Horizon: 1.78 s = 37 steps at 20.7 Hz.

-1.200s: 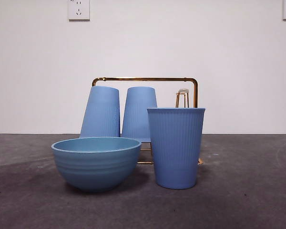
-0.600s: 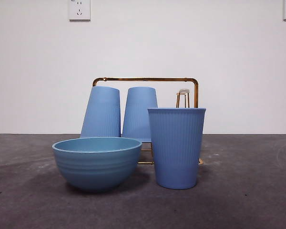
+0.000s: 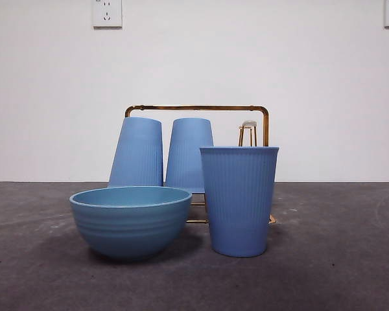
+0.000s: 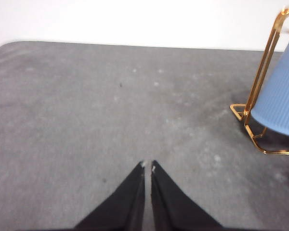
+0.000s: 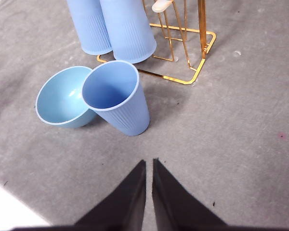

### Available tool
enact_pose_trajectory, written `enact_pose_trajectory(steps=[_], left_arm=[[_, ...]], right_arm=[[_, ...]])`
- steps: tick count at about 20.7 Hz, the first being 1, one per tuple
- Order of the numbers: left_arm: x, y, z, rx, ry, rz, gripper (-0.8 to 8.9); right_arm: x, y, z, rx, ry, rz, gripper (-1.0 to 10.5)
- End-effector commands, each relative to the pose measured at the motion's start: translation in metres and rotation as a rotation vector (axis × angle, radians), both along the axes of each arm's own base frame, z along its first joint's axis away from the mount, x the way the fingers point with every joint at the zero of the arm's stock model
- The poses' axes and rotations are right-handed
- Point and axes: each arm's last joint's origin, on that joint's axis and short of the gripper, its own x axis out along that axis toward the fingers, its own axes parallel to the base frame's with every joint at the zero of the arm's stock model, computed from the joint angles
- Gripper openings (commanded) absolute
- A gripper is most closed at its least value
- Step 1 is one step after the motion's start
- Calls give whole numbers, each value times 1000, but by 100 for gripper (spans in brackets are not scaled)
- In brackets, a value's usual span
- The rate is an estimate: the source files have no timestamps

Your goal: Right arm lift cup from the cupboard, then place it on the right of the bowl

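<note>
A blue ribbed cup [image 3: 239, 201] stands upright on the table just right of the light-blue bowl [image 3: 131, 220]; the right wrist view shows both, cup [image 5: 116, 96] and bowl [image 5: 62, 96]. Two more blue cups [image 3: 137, 152] [image 3: 188, 154] hang upside down on the gold wire cupboard [image 3: 198, 108], one peg [image 3: 248, 131] bare. My right gripper [image 5: 149, 163] is shut and empty, drawn back from the cup. My left gripper [image 4: 147, 166] is shut over bare table beside the cupboard's end [image 4: 265, 82]. Neither arm shows in the front view.
Grey mat covers the table [image 3: 337, 259], with open floor to the left and right of the group. A white wall with two sockets [image 3: 107, 13] stands behind. The mat's rounded far edge [image 4: 19, 44] shows in the left wrist view.
</note>
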Motion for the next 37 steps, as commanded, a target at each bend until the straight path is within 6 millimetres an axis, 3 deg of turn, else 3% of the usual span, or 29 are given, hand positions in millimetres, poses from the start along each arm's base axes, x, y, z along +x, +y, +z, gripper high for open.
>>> enact_pose_trajectory(steps=[1,12,16,18,21,25,37], left_arm=[[1,0,-7,17,9,-3,22],[1,0,-7,17,9,-3,22],[1,0,-7,17,9,-3,21],[1,0,-7,17,9,-3,21],[1,0,-7,17,9,-3,21],[1,0,-7,17,9,-3,22],[1,0,-7,17,9,-3,21]], right_arm=[[0,0,5,1,-24,10,25],[-1,-2,1,23,-97,-16,24],[6,-19,-43,-56,-528,-253,24],[9,-26,-73,-98,-631,-370,20],[14,-33,-113,-140,-612,-499,19],[16,-35,-136,-154,-558,-565,19],[14,-36,-142,-181,-505,-584,19]])
